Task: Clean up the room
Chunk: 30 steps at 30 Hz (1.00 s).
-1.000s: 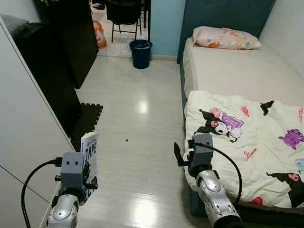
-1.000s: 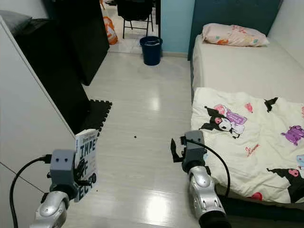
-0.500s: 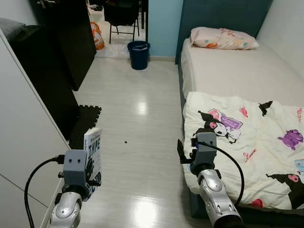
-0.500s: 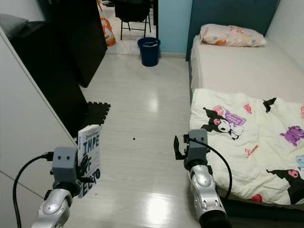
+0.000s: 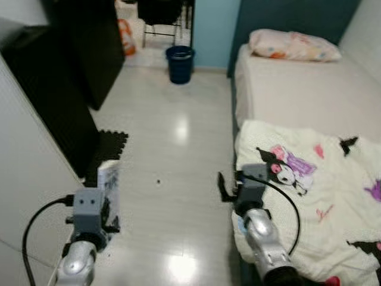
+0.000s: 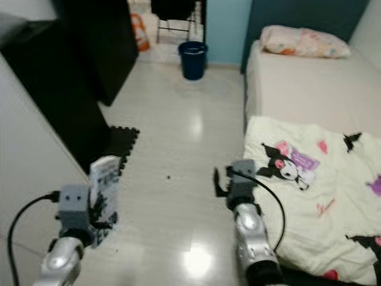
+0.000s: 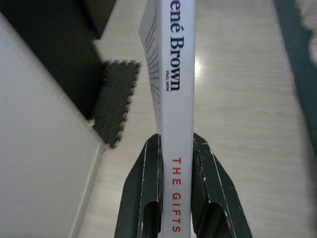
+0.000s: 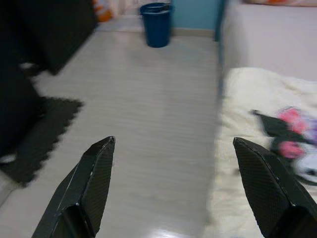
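Book (image 7: pixel 174 99) upright, pinched by left end effector (image 7: pixel 176 198), title cut off, right end effector (image 8: pixel 181 191) spread wide, head views blurred.

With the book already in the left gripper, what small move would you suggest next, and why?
Probably keep walking, book held upright: the left gripper is shut on the book above bare floor, with no shelf in reach.

- Pale wood-look floor (image 5: pixel 178 149) with a bright glare patch from overhead light.
- Bed (image 5: pixel 297 89) on the right, bare mattress, with a pink pillow (image 5: pixel 294 46) at its head and a cartoon-print blanket (image 5: pixel 315 179) (cream) over the near end.
- Dark cabinet (image 5: pixel 65 77) on the left; white panel (image 5: pixel 30 190) nearer.
- Black foam mat (image 5: pixel 107 149) at the cabinet's foot.
- Blue bucket (image 5: pixel 180 64) by the light blue wall (image 5: pixel 211 30).
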Motion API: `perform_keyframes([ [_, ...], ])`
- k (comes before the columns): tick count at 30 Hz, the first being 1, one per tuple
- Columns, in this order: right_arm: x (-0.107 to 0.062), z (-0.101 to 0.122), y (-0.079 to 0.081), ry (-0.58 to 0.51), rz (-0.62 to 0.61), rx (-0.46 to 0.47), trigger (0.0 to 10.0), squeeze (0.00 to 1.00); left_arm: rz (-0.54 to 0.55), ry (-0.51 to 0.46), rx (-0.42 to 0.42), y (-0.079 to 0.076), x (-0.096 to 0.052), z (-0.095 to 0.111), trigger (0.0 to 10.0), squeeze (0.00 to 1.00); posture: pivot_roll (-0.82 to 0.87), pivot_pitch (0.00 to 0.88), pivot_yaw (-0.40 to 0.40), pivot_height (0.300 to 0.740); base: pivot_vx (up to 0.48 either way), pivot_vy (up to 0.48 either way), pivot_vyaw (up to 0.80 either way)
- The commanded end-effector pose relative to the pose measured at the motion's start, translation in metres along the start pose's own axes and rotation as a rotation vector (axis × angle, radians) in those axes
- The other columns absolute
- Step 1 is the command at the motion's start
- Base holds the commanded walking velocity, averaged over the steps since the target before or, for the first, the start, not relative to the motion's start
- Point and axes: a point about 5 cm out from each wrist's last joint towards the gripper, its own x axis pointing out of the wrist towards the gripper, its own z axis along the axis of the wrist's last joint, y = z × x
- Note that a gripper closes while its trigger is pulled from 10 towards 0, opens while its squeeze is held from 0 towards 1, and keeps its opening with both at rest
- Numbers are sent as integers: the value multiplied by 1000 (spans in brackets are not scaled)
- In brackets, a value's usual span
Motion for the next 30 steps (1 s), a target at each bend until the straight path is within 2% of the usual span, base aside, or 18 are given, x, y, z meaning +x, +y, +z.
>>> perform_keyframes([
  [1, -4, -5, -6, 16, -19, -7, 10000, 0, -29, -43, -7, -6, 0, 7, 10000, 0, 36, 127, 10, 740, 368, 0, 0],
  [15, -3, -9, -1, 37, 15, -9, 10000, 0, -34, -45, -5, -7, 0, 7, 10000, 0, 38, 117, 8, 740, 365, 0, 0],
  [17, -3, -14, 5, 71, 58, -25, 10000, 0, -36, -44, -6, -8, 1, 7, 10000, 0, 39, 111, 5, 740, 366, 0, 0],
  [22, -2, -19, 10, 111, 77, -58, 10000, 0, -36, -37, -4, -10, 4, 6, 10000, 0, 47, 113, 1, 740, 365, 0, 0],
  [30, 0, -19, 15, 124, 99, -86, 10000, 0, -32, -38, -5, -11, 8, 8, 10000, 0, 50, 116, 0, 740, 370, 0, 0],
])
